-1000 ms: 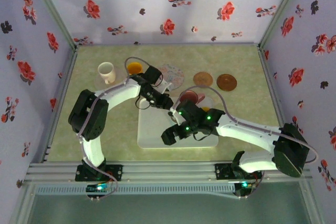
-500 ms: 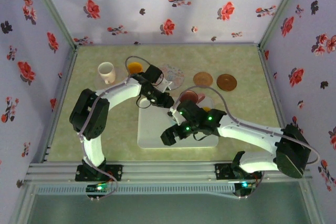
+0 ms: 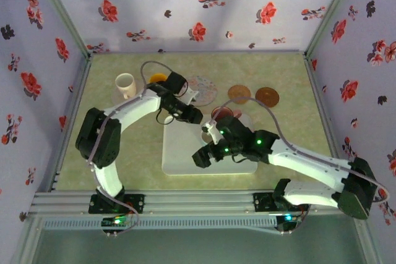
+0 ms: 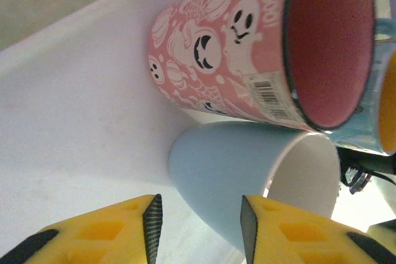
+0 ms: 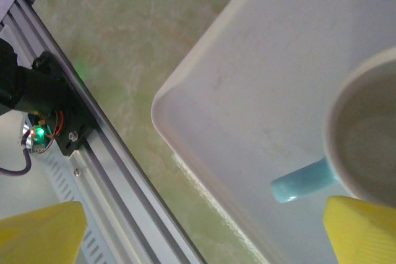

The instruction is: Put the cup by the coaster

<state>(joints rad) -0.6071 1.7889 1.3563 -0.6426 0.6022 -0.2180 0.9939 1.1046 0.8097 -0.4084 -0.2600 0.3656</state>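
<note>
While the light-blue cup point(image 4: 229, 171) stands on the white tray point(image 4: 74, 122), touching the pink ghost cup point(image 4: 216, 47), I judge a clumsy closing to be the main hazard. The left claw point(image 4: 198, 224) has its yellow fingers parted near the blue cup's rim, pinching nothing. A skewed squeeze could shove that cup into its pink neighbour and topple both.

In the overhead view my left arm point(image 3: 133, 109) arches from lower left up and across to the tray's far edge at centre frame. Just above its wrist lies the patterned coaster point(image 3: 203, 86) on the bench point(image 3: 284, 72), apart from the tray, so any carry must clear the rim.

Further right, the right claw point(image 5: 198, 239) hangs spread wide, holding nothing, over the tray's near half. It is close enough that the two arms might foul each other.
</note>
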